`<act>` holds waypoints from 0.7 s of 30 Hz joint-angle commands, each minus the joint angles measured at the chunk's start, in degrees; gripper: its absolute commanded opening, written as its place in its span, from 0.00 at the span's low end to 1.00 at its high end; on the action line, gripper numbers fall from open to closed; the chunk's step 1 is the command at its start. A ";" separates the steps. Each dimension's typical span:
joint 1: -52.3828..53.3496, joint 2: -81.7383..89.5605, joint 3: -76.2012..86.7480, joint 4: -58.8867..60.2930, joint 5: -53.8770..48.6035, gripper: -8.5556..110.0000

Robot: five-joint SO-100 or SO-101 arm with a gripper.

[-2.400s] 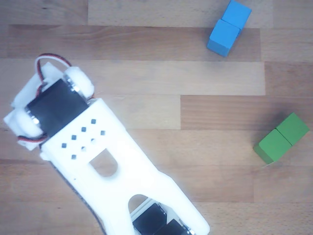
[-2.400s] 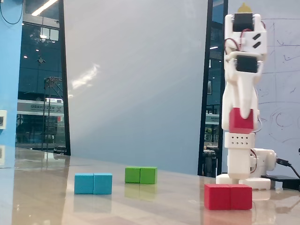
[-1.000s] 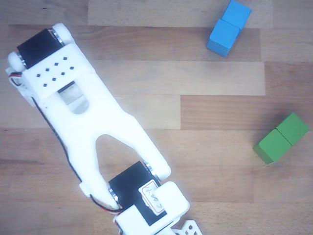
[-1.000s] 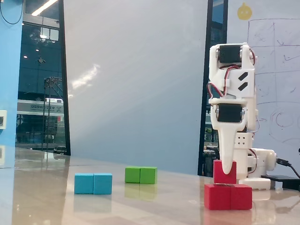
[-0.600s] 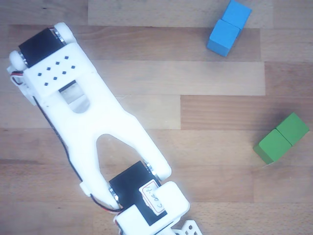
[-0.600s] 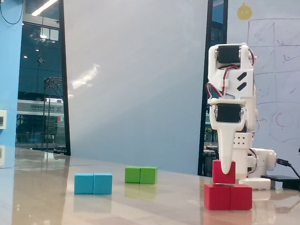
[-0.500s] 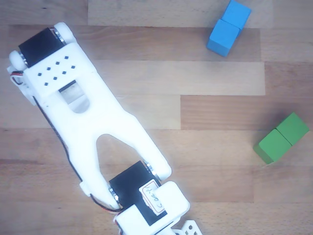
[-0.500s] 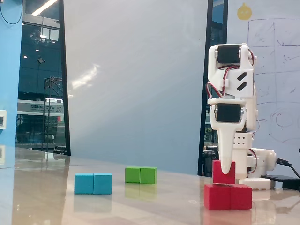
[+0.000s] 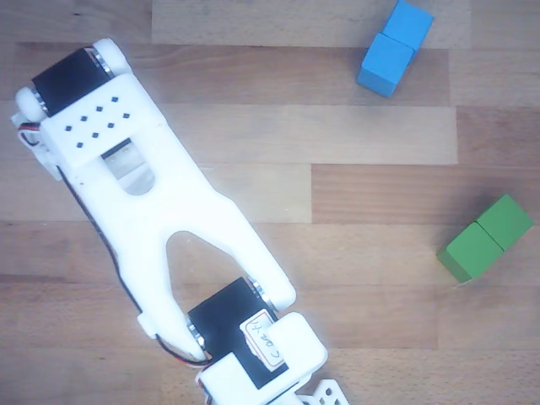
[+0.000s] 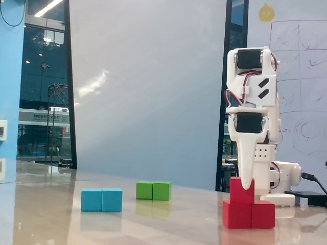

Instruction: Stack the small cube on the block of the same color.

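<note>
In the fixed view we see the change plainly: half a second ago a thin gap showed between the cube (image 10: 241, 191) and the block (image 10: 249, 214), and now that gap is gone. The cube rests flush on the block's top face, over the half towards 9 o'clock, with the other half bare. So we judge the lowering finished and the stack made in all but the release.

The claw (image 10: 247, 182) points straight down, and its white finger (image 10: 247, 163) lies across the front of the cube. We see one finger only; its partner is hidden behind it, so we cannot tell whether the claw pinches the cube or has slackened. The arm's pose matches the one half a second ago, which suggests to us that only the last small drop has happened.

In the other view, looking down, the white arm (image 9: 160, 211) covers the 7 to 10 o'clock part of the tabletop (image 9: 380, 135) and hides both red pieces. The blue block (image 9: 394, 47) at 1 o'clock and the green block (image 9: 485, 238) at 3 o'clock lie well apart from the work, unmoved.

What remains, in our judgement, is to spread the claw and lift straight up, so the cube is not dragged off its seat.
</note>
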 commanded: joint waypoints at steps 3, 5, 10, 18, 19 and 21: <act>0.53 1.05 -5.10 -0.44 -0.18 0.28; 1.49 1.05 -5.10 -0.26 -0.18 0.28; 8.09 1.67 -5.10 -0.35 -0.35 0.28; 22.24 2.02 -5.10 -0.62 -3.16 0.28; 24.70 2.02 -5.19 -0.62 -3.34 0.28; 29.62 2.02 -5.27 -0.70 -3.60 0.28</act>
